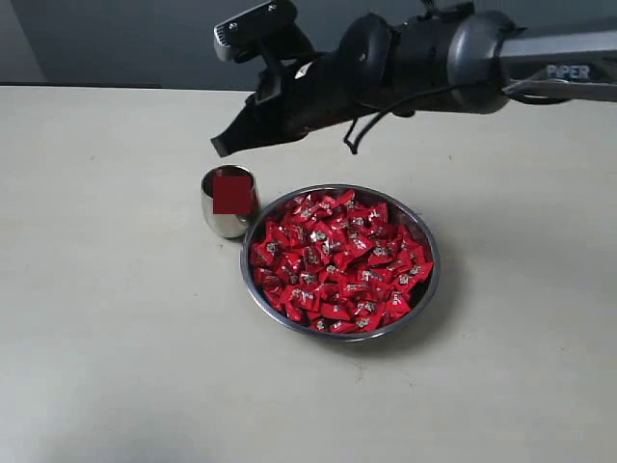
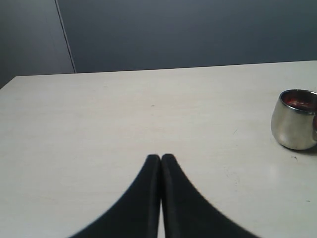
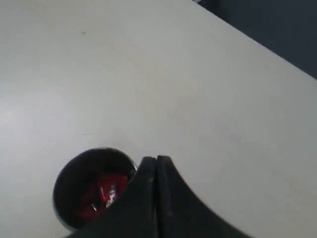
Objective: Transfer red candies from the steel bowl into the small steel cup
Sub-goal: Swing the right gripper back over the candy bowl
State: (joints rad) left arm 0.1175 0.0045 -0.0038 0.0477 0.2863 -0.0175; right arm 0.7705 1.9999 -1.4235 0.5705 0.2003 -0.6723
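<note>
Hovering over the small shiny steel cup [image 3: 74, 171] (red-wrapped candy [image 3: 101, 193] seemingly inside), my right gripper [image 3: 156, 159] is closed tight.

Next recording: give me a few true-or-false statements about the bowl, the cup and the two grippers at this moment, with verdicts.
1. The bowl is heaped with red candies. True.
2. The cup is empty. False: a red candy lies inside it.
3. The right gripper is wide open. False: its jaws are shut, with nothing seen between them, above the cup.
4. The cup stands upright beside the bowl. True.
5. The left gripper holds the cup. False: it is shut over the bare table, apart from the cup.
</note>
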